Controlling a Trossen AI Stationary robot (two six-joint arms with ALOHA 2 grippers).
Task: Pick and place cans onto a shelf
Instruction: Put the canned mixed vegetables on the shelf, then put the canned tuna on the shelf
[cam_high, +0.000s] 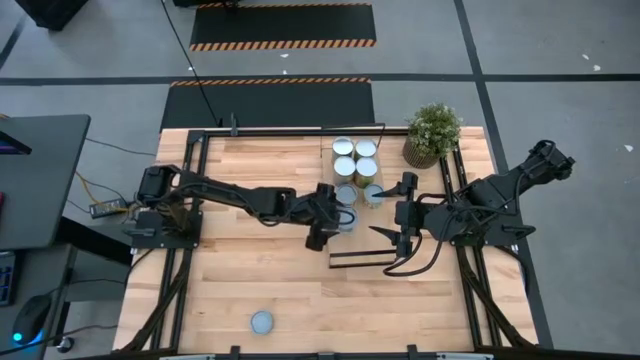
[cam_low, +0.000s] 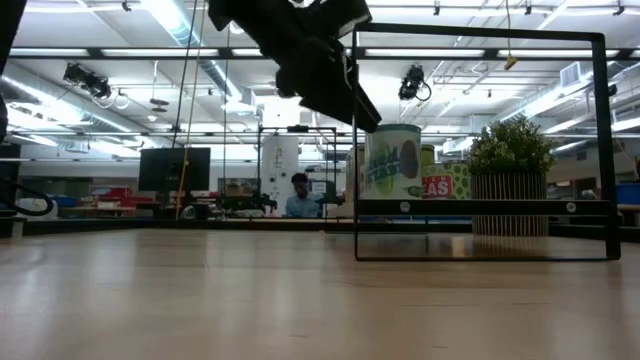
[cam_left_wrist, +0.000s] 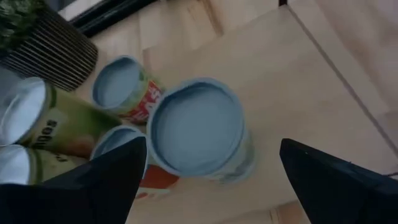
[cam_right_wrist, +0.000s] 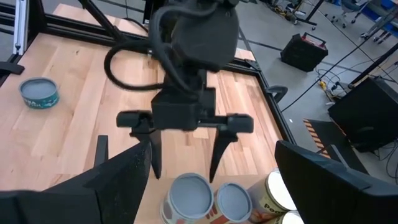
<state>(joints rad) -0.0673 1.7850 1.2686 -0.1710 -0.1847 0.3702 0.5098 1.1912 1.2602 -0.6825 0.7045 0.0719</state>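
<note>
Directly beneath the black left tool: round metal can with pale blue-grey top and green-white label. Beyond it: red-and-white labelled can, green labelled can. Light-wood plank surface with black frame. Green potted plant in ribbed tan-and-dark striped pot. Orange-black hazard stripes edge the dark floor mat.

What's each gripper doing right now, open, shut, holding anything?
Left gripper: open, fingers straddling a can on the shelf, not closed on it.
Right gripper: open, holding nothing, beside the shelf frame.
</note>
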